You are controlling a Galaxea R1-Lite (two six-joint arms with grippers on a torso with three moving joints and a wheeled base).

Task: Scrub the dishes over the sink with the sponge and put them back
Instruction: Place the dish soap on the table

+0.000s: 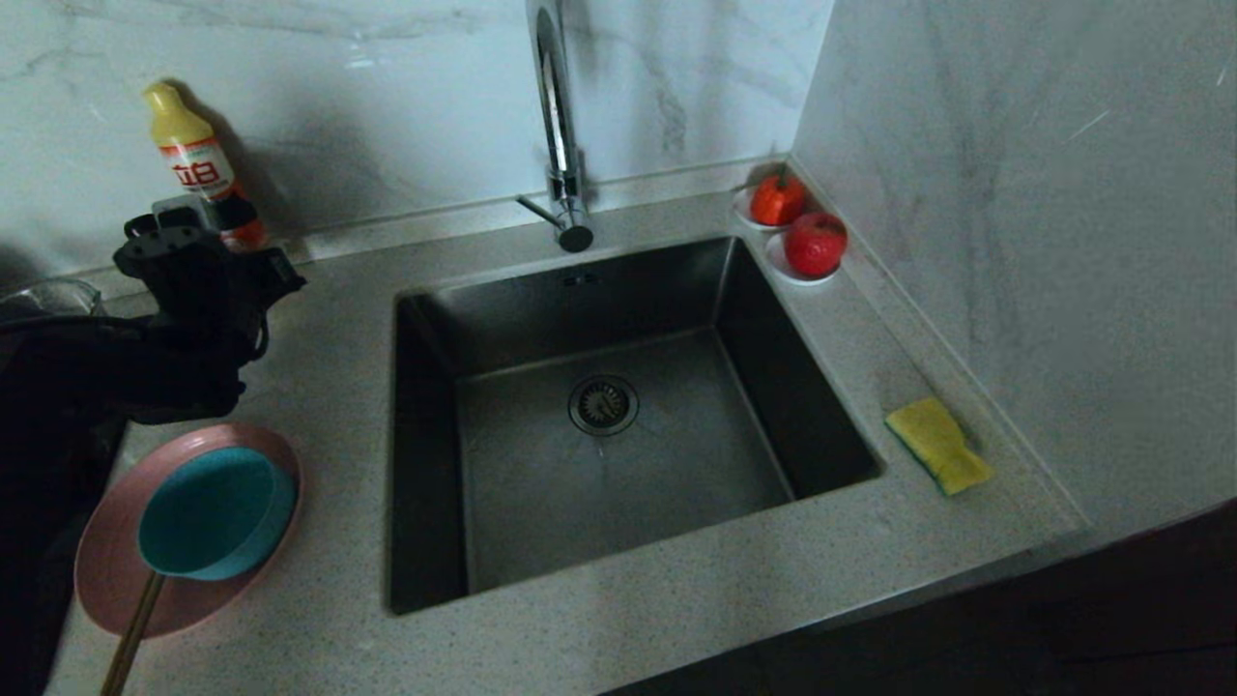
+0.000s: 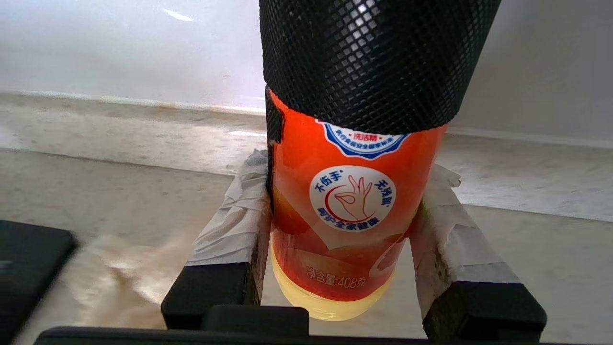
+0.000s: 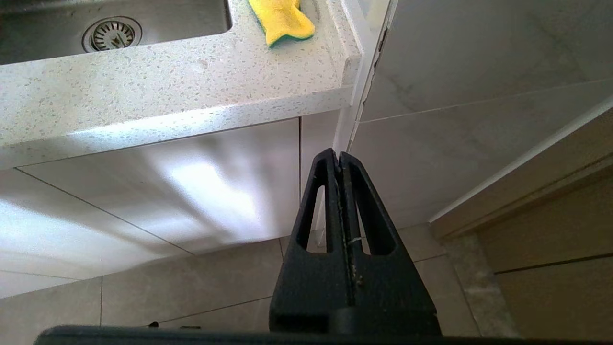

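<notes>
A pink plate (image 1: pixel 111 570) lies on the counter left of the sink (image 1: pixel 541 503), with the teal bowl (image 1: pixel 217 512) resting on it. The yellow sponge (image 1: pixel 937 445) (image 3: pixel 282 19) lies on the counter right of the sink, near the wall. My left gripper (image 1: pixel 208 256) (image 2: pixel 347 167) is at the back left by the wall, shut on an orange detergent bottle (image 1: pixel 193 155) (image 2: pixel 345 211), one taped finger pressed on each side. Whether the bottle's base touches the counter I cannot tell. My right gripper (image 3: pixel 339 155) hangs shut and empty higher than the counter, out past its front edge.
A tall chrome tap (image 1: pixel 556 126) rises behind the sink. Two white saucers with red fruit (image 1: pixel 778 198) (image 1: pixel 815 244) sit in the back right corner. A glass pot (image 1: pixel 48 295) stands at the far left. A wooden stick (image 1: pixel 135 628) sticks out from under the bowl.
</notes>
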